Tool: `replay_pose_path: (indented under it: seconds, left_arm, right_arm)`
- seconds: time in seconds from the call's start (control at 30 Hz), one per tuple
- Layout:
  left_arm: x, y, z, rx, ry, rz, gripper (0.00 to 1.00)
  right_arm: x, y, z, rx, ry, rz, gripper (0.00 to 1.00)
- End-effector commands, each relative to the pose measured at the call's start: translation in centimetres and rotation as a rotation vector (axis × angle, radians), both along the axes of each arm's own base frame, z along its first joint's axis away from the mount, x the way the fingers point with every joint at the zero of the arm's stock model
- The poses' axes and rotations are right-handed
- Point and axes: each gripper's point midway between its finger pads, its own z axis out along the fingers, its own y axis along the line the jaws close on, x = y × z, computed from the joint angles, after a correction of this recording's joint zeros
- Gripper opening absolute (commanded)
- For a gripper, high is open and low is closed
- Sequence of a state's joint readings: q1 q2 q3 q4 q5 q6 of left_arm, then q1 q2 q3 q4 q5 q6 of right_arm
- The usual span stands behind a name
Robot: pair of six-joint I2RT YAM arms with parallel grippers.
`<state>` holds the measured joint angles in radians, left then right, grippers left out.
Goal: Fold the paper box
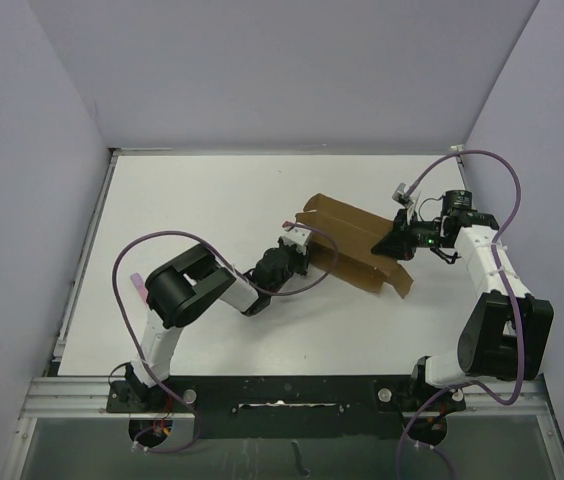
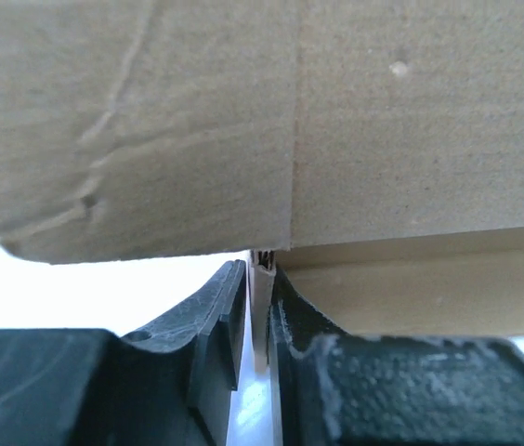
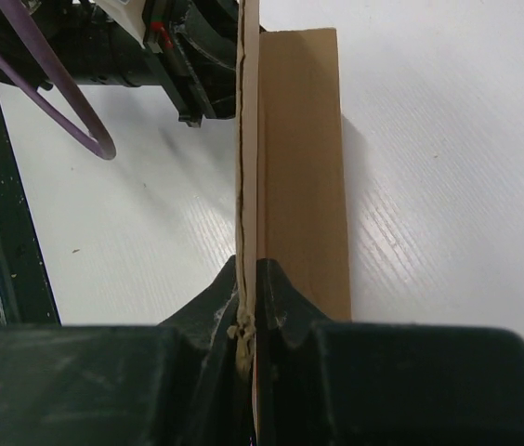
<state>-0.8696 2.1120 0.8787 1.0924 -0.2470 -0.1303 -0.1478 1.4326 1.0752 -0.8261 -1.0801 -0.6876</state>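
Two pairs of jaws are at the paper box (image 1: 355,236): left jaws opening at its left edge, right jaws clenched at its right end.

A flat white worktop (image 1: 192,190) fills the middle. Plain pale lilac walls (image 1: 282,70) enclose three sides. A silver metal rail (image 1: 72,396) borders its near edge.

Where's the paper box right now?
Top view: the paper box is just right of centre over the table, left gripper opening at its left end, right gripper pinching its right edge.
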Motion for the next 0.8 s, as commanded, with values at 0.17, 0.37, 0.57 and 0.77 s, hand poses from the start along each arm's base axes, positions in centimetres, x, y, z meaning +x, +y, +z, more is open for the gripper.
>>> replay_pose_path:
  seconds: [0.17, 0.37, 0.57, 0.77]
  left_arm:
    - [-0.3, 0.7, 5.1, -0.116, -0.049, 0.022, 0.28]
    - [-0.8, 1.0, 5.4, -0.124, -0.041, 0.011, 0.39]
    - [-2.5, 2.0, 6.2, -0.164, -0.007, -0.014, 0.55]
    - [-5.8, 3.0, 8.4, -0.266, 0.083, -0.141, 0.69]
  right_arm:
    - [0.2, 0.6, 1.3, 0.021, -0.029, 0.022, 0.0]
    - [0.2, 0.6, 1.4, 0.021, -0.029, 0.02, 0.0]
    - [0.2, 0.6, 1.5, 0.021, -0.029, 0.018, 0.0]
    - [-0.2, 0.9, 2.2, 0.04, -0.057, 0.045, 0.0]
